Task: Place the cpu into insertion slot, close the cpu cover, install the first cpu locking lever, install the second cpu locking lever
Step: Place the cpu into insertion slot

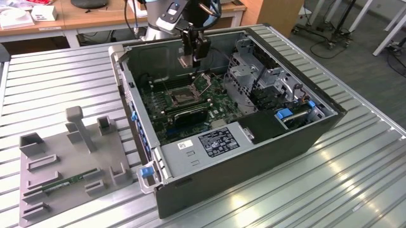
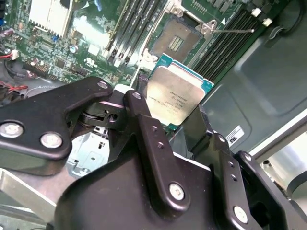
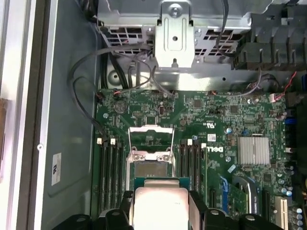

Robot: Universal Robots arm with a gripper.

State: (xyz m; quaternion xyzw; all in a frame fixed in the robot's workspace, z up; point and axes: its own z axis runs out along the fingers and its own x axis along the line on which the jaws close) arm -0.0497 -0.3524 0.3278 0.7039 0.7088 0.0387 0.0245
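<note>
1. The black two-fingered gripper point(image 2: 171, 119) is clamping the small, flat, silvery-tan square cpu point(image 2: 177, 93) by opposite edges.
2. The cpu is hanging over the green circuit board point(image 3: 216, 110), apart from the dark, silver-rimmed square insertion slot point(image 3: 152, 168).
3. The thin silvery cpu cover point(image 3: 151, 128) frame is standing open.
4. Judgement: seating well is requiring a level chip, squared to the slot and lowered straight, without sliding.

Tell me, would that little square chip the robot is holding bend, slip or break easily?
Probably stiff: the chip looks perfectly flat though the fingers pinch only two of its edges. Likely light, being so thin. Its smooth metal top may be slippery, and the thin green rim hints it's fragile.
</note>
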